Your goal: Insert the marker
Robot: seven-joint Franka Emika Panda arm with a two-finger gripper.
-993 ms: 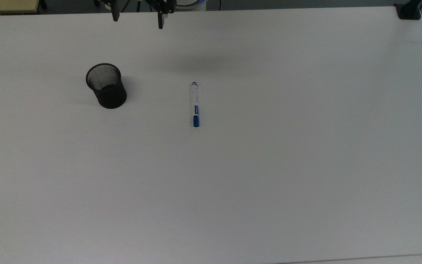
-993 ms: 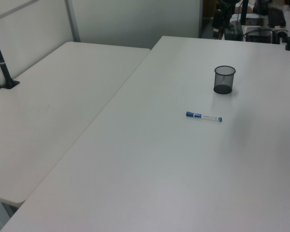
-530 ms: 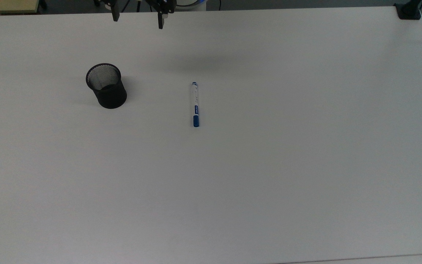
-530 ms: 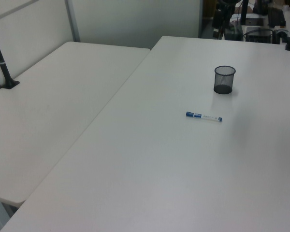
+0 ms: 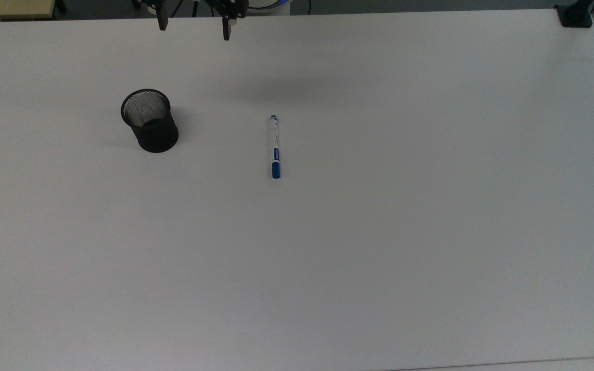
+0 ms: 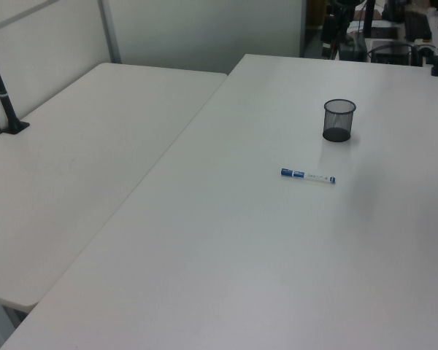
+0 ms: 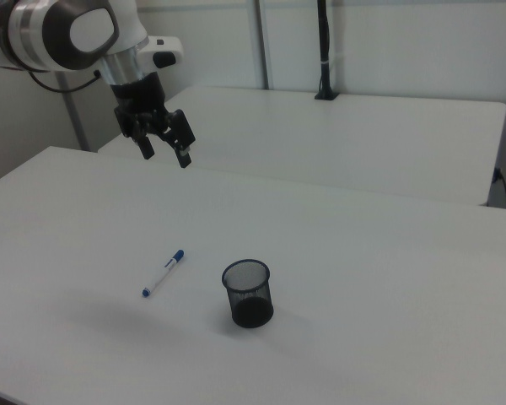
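White worktop [image 5: 379, 257] lying bare and wide. Marker [image 5: 275, 147] lying flat mid-worktop, well apart from black mesh cup [image 5: 149, 121] standing upright on top view's left. Gripper [image 7: 163, 145] hanging high, fingers spread, holding nothing. Approach step likely pending: descending over barrel, closing across it. Open room all around marker; worktop edges far off; cup standing clear of the path.

the marker [image 5: 275, 147] is showing a white barrel with blue cap, band and tip — the cup [image 5: 149, 121] is black mesh, the table [image 5: 379, 232] plain white.
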